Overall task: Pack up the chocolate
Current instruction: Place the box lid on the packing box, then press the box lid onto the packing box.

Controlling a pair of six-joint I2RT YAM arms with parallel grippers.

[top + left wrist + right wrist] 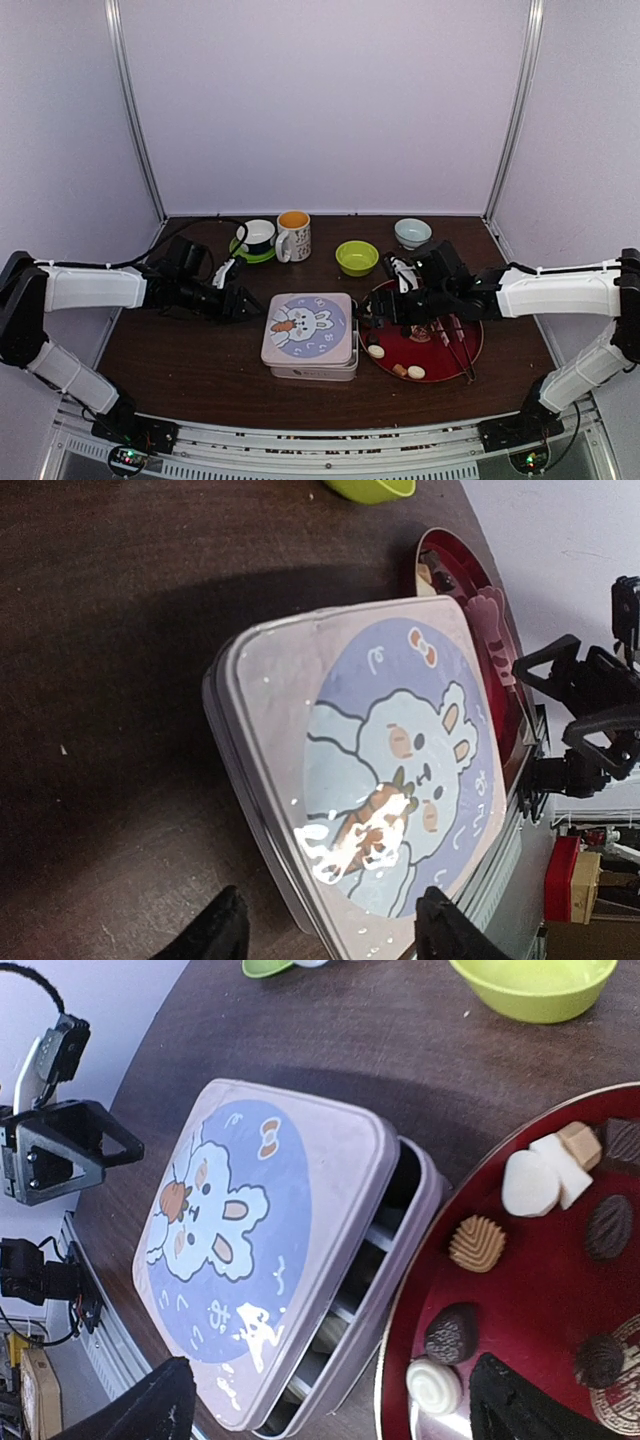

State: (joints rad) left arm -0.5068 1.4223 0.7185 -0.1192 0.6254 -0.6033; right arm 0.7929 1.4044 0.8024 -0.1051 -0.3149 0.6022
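Chocolate pieces (pixel 530 1182) on the red plate (pixel 530 1290), just right of the rabbit tin (pixel 260 1240), our left claw (pixel 330 930) spread at the tin's left side, our right claw (pixel 330 1400) spread wide over the plate's left edge

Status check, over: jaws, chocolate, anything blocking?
Both jaws open, empty, either side of tin. Chocolate on red plate. Lid sits askew on tin, covering compartments.
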